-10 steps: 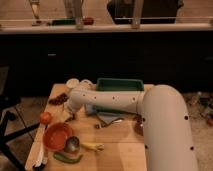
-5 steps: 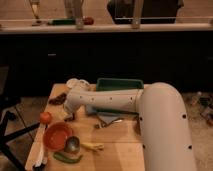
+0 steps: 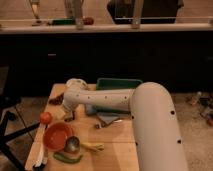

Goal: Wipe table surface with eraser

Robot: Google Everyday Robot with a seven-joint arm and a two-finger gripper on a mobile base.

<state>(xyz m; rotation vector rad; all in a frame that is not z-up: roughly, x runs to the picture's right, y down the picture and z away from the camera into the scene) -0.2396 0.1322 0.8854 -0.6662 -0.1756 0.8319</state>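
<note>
The light tan wooden table surface (image 3: 117,142) fills the lower left of the camera view. My white arm reaches from the lower right across it to the left side. My gripper (image 3: 68,117) points down at the tabletop, just right of a tomato. A dark bit shows under the wrist; I cannot tell whether it is the gripper or the eraser. No eraser is plainly in view.
A green tray (image 3: 119,84) stands at the table's back. A blue-grey cloth (image 3: 107,119) lies under the arm. A dark reddish lumpy item (image 3: 57,99) lies at the back left. A tomato (image 3: 45,118), orange bowl (image 3: 56,135), green pepper (image 3: 67,158) and banana (image 3: 93,147) lie front left.
The arm's end has shifted slightly to the left. The things on the table have not moved.
</note>
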